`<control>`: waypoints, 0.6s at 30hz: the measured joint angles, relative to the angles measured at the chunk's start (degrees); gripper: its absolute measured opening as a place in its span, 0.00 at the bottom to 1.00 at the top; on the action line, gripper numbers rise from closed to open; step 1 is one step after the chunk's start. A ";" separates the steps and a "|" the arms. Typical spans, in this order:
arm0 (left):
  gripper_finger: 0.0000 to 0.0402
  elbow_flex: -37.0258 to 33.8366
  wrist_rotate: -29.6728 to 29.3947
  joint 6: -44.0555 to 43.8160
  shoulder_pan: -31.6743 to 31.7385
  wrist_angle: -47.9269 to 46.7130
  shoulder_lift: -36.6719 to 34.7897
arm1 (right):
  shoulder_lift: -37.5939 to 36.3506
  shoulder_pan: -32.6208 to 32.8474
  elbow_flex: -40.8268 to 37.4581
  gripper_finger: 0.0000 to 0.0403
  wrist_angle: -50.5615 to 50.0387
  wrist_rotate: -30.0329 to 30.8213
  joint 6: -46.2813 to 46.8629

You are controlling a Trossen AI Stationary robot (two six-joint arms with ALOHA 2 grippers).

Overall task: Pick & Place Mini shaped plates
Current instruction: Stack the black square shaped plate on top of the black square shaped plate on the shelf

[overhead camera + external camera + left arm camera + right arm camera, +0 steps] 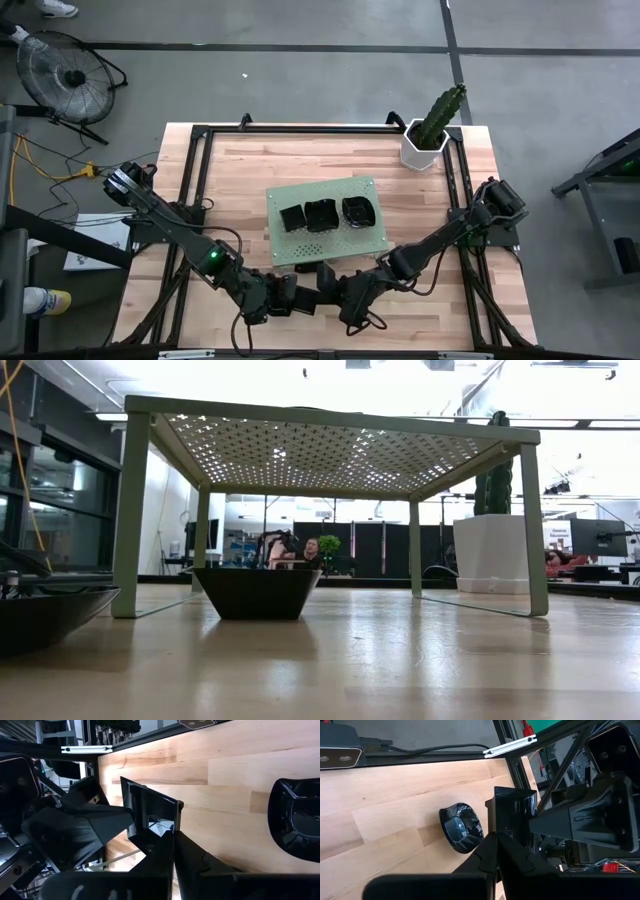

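Of the mini shaped plates, a square black one [150, 817] is held up between my two grippers near the table's near edge. My left gripper [173, 834] is shut on one side of it and my right gripper [496, 836] on the opposite side. Three more black plates [322, 214] lie on top of the green perforated board [372, 240]. A petal-edged plate [462, 827] rests on the table by its base. Another square plate [258, 592] stands on the table under the board. My left gripper pinches the square plate's rim [167, 827] between its two fingers, which slant down toward the table's middle. The plate stands tilted on edge above the wood. My right gripper's finger [107, 817] is on its opposite rim. My right gripper pinches the other rim of the same plate [502, 827] between its two fingers, slanting down from the table's right. The plate [512, 812] stands on edge, seemingly clear of the table, and my left gripper's finger [560, 822] meets its far side.
The green board stands on thin legs [130, 510] over the table's middle. A white hexagonal pot [423, 148] with a cactus stands at the far right. A small camera [337, 750] sits at the near edge. Bare wood lies to the left and right of the board.
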 joint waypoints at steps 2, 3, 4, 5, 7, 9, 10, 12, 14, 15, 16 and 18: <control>0.00 0.00 -0.02 0.00 0.00 0.03 0.00 | 0.00 0.00 0.00 0.03 0.05 0.01 -0.04; 0.00 0.00 -0.02 0.00 0.00 0.05 0.00 | 0.00 0.00 0.00 0.05 0.07 0.03 -0.07; 0.00 0.00 -0.04 0.00 0.02 0.07 0.00 | 0.00 0.00 0.00 0.07 0.09 0.09 -0.07; 0.00 0.00 -0.06 0.00 0.02 0.09 0.00 | 0.00 0.00 0.00 0.10 0.11 0.23 0.00; 0.00 0.00 -0.15 0.00 0.02 0.13 0.00 | 0.00 -0.02 0.00 0.16 0.15 0.43 0.11; 0.00 0.00 -0.22 -0.01 0.04 0.21 0.00 | 0.00 -0.04 0.00 0.22 0.30 0.84 0.15; 0.00 0.00 -0.24 -0.01 0.04 0.23 0.00 | 0.00 -0.06 0.00 0.25 0.33 1.33 0.24; 0.00 0.00 -0.37 -0.02 0.04 0.10 0.00 | 0.00 -0.01 0.00 0.30 0.29 3.07 0.27; 0.00 0.00 -1.52 -0.02 0.02 -0.43 0.00 | 0.00 0.55 0.00 0.35 0.13 6.33 0.27; 0.00 0.00 -2.19 -0.02 0.02 -0.78 0.00 | 0.00 1.04 0.00 0.37 0.13 8.36 0.03; 0.00 0.00 -2.97 -0.01 0.02 -1.18 0.00 | 0.00 1.58 0.00 0.39 0.14 10.81 -0.16; 0.00 0.00 -4.23 -0.02 0.02 -1.51 -0.09 | -0.07 2.68 0.00 0.43 0.22 15.48 -0.13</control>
